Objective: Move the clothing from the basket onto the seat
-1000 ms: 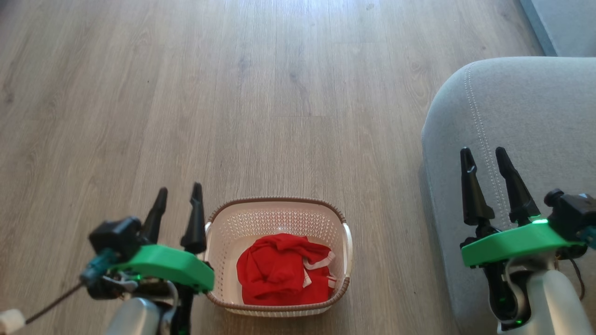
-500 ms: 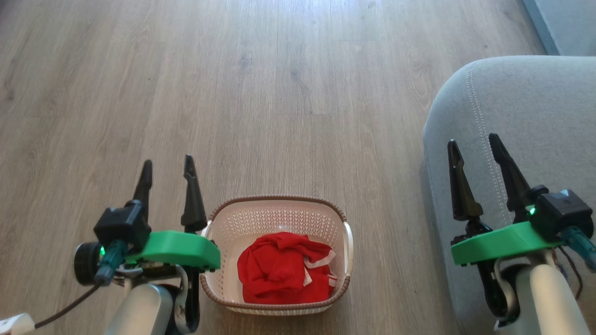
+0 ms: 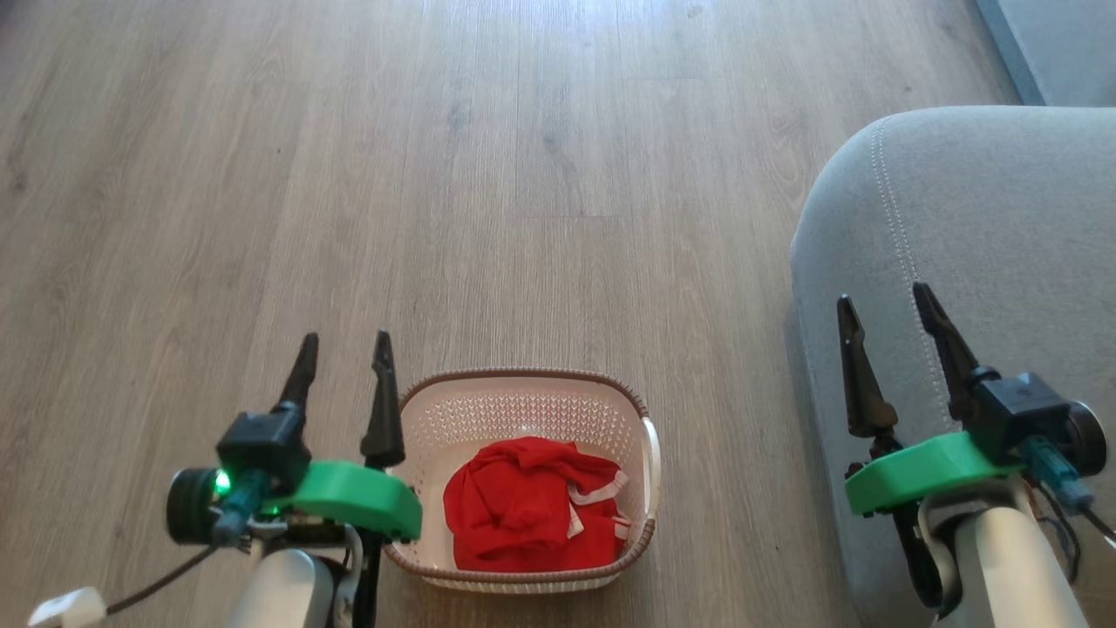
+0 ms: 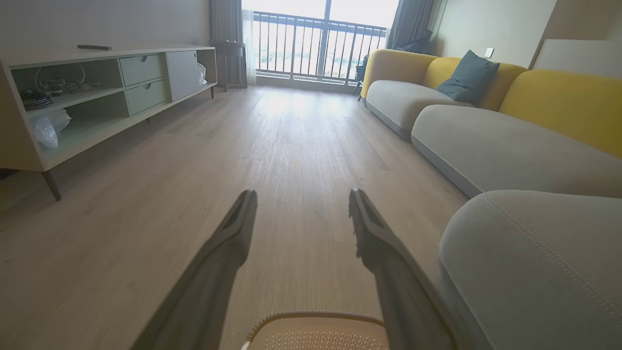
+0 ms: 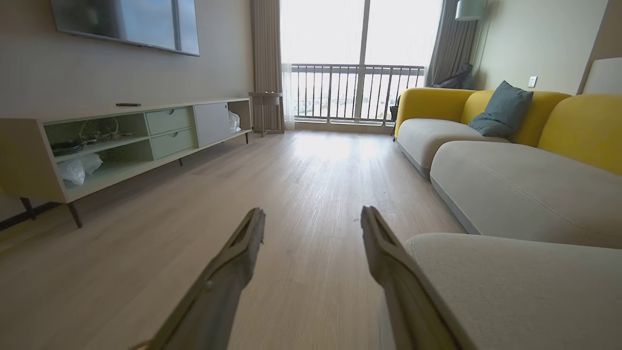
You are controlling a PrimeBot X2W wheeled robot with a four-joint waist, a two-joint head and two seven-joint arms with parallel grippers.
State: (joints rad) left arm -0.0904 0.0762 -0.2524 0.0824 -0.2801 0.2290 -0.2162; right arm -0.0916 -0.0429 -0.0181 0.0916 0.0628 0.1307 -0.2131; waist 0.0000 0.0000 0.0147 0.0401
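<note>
Nothing legible recorded: no text, label, brand, number or sign on the basket [image 3: 523,410], the seat [image 3: 1003,218] or elsewhere.

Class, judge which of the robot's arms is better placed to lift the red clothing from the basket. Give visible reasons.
Probably left: the left gripper, open, hovers just beside the basket holding the red clothing. The right gripper, also open, sits farther off, over the edge of the grey seat.
</note>
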